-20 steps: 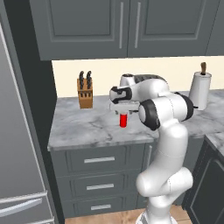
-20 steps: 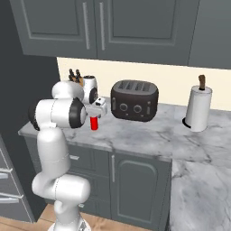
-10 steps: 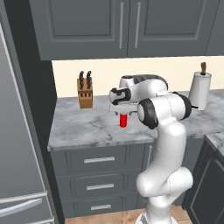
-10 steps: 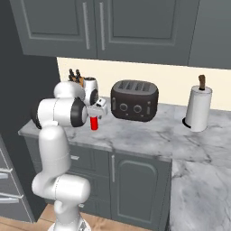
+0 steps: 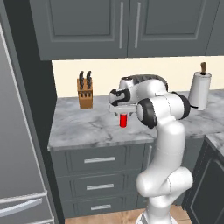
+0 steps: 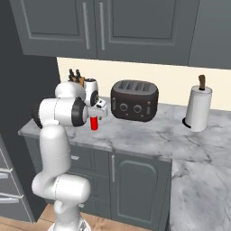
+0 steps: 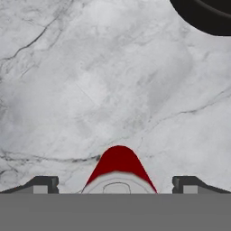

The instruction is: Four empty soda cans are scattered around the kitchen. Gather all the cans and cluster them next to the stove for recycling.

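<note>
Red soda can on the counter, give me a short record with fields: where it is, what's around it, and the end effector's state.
can: red soda can, upright on the marble counter
end effector: open, directly above the can, fingertips either side, not gripping
left of can: knife block
right of can: black toaster
far right: paper towel roll

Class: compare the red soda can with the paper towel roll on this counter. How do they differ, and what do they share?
The red soda can is much shorter than the paper towel roll. The can is red; the roll is white with a brown post on top. The can stands under the open tool; the roll stands apart. Both are upright cylinders on the marble counter.
</note>
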